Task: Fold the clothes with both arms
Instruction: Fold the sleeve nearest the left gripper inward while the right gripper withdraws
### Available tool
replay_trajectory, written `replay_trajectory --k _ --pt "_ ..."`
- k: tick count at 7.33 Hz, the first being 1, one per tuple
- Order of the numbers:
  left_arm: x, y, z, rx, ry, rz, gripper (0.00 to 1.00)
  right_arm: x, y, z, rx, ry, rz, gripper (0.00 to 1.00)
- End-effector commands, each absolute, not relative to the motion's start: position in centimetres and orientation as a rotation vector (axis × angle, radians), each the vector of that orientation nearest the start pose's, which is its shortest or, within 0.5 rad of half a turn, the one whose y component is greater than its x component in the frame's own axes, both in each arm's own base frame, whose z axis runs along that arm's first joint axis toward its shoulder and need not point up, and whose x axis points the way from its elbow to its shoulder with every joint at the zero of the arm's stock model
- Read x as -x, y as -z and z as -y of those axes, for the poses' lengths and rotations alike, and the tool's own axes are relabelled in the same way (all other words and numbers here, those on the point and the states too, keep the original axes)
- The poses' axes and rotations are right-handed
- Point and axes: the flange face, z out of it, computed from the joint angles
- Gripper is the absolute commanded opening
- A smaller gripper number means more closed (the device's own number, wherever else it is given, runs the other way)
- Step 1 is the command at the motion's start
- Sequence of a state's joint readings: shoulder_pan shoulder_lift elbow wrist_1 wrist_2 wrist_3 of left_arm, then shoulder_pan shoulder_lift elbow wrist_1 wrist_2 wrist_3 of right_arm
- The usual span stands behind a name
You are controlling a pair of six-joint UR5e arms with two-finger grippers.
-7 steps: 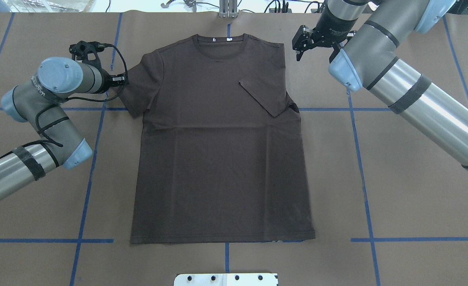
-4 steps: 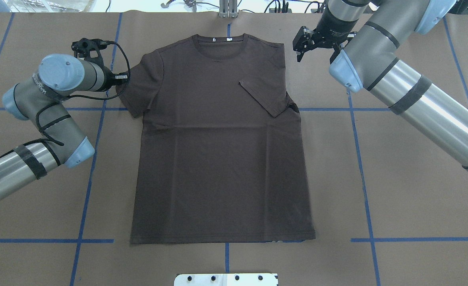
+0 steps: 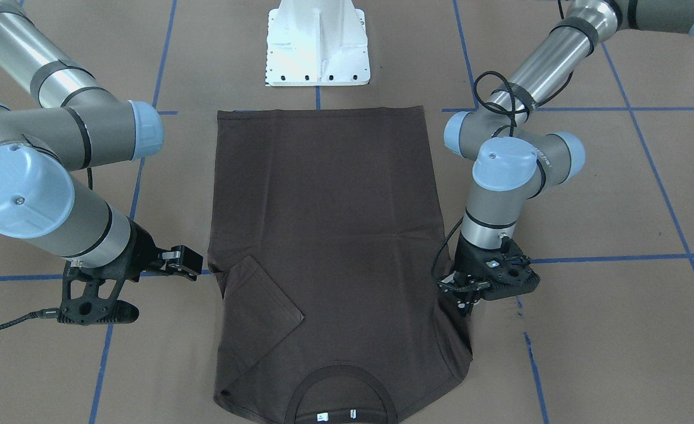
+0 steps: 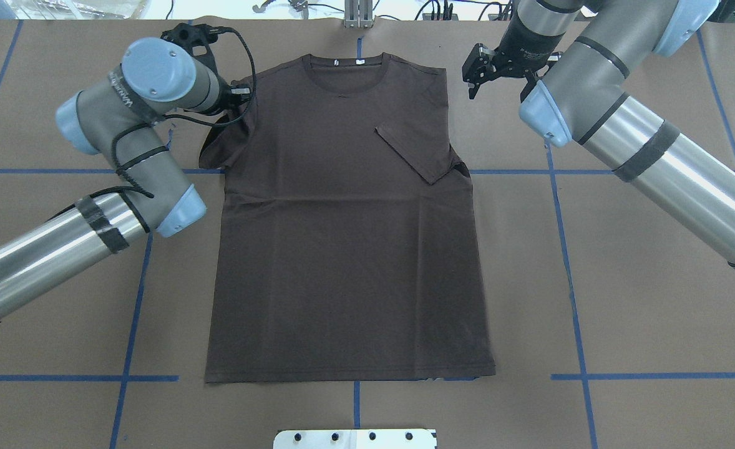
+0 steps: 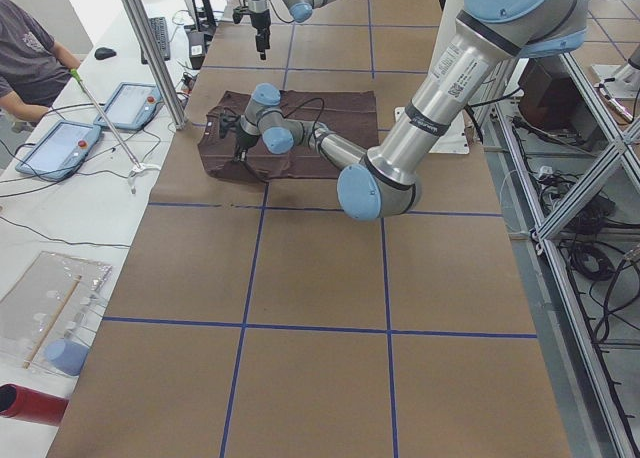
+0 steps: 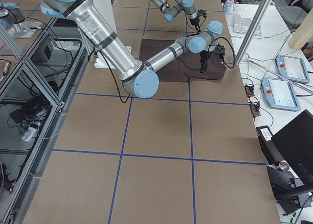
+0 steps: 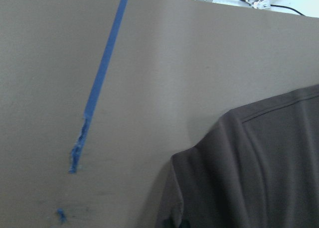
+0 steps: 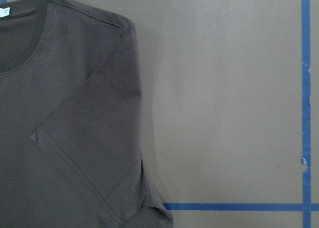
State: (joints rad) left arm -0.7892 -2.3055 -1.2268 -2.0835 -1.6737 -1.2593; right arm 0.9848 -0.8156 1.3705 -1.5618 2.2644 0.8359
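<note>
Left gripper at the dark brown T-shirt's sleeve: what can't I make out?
1. Whether the left gripper pinches the dark brown T-shirt's sleeve: overhead, its wrist covers the jaws; front-facing, black on dark fabric.
2. White neck labels' print: too small in every view.

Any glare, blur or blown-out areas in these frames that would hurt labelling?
Overhead: bright glare streak along the right arm's metal tube, and the strip beyond the table is blown out white. Left wrist: shirt slightly soft near the bottom edge, top corner overexposed. Right wrist: sharp, even light, faint shadow beside the shirt.
</note>
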Motion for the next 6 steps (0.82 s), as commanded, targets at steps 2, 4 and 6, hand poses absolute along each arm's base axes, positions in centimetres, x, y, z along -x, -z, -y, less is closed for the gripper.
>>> replay_trajectory --k 2,4,6 --pt "-54.7 -24.2 63.7 -0.315 0.461 -0.883 0.0 35.6 -28.0 66.3 0.033 -0.04 0.86 1.0" --pt "-55.6 -25.2 63.3 -0.319 0.438 -0.887 0.93 35.6 -28.0 66.3 0.033 -0.04 0.86 1.0" --pt "-56.0 -25.1 62.1 -0.36 0.409 -0.976 1.0 35.6 -28.2 66.2 0.035 -0.04 0.859 1.0"
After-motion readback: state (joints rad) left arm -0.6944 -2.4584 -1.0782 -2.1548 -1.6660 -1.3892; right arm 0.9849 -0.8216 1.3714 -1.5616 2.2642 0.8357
